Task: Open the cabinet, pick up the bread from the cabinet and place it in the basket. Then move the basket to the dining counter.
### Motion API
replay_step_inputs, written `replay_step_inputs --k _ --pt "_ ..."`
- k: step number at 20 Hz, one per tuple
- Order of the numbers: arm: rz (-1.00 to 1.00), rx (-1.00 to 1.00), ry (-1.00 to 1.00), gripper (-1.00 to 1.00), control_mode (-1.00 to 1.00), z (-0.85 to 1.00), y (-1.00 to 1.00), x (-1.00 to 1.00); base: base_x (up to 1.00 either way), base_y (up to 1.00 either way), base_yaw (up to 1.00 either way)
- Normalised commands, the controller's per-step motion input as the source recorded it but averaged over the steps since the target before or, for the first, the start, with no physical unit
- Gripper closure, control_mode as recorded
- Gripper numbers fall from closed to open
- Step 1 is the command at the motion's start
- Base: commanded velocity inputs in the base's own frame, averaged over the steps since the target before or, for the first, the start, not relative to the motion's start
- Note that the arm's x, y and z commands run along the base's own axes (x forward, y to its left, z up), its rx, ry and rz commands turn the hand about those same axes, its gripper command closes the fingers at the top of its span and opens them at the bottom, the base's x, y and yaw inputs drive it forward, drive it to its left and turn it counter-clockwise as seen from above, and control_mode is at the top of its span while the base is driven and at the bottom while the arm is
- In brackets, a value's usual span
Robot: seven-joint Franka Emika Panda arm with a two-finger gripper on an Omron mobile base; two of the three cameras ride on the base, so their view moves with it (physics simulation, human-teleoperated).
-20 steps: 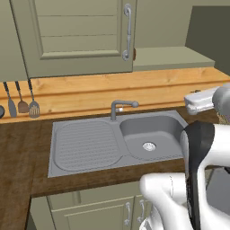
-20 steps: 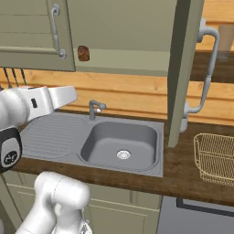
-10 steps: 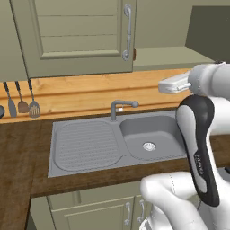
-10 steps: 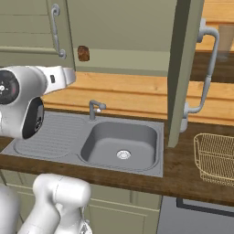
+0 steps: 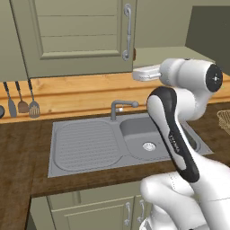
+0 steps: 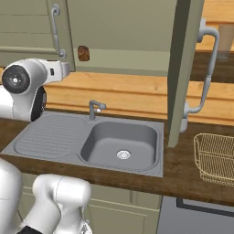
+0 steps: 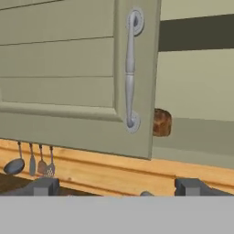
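Facing the cabinet at shelf height, jaws spread wide and empty. Right door stands swung out; left door shut, its handle straight ahead of me. Bread sits on the cabinet floor, partly hidden behind the shut door's edge; from the right base view it shows as a brown lump. Basket rests on the tabletop right of the sink, well apart from the bread.
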Motion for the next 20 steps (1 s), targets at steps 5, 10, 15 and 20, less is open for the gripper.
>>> replay_step_inputs --k 5,10,15,20 --pt "-0.09 0.05 -0.14 -1.0 -1.0 0.0 0.36 0.49 0.0 0.0 0.0" --pt "-0.13 0.04 -0.04 -1.0 -1.0 0.08 0.01 0.38 0.0 0.0 0.0" --pt "-0.15 0.01 -0.16 -1.0 -1.0 0.31 0.02 0.03 0.0 0.0 0.0" --pt "-0.05 0.0 -0.06 -1.0 -1.0 0.35 -0.07 0.0 0.0 0.0 0.0"
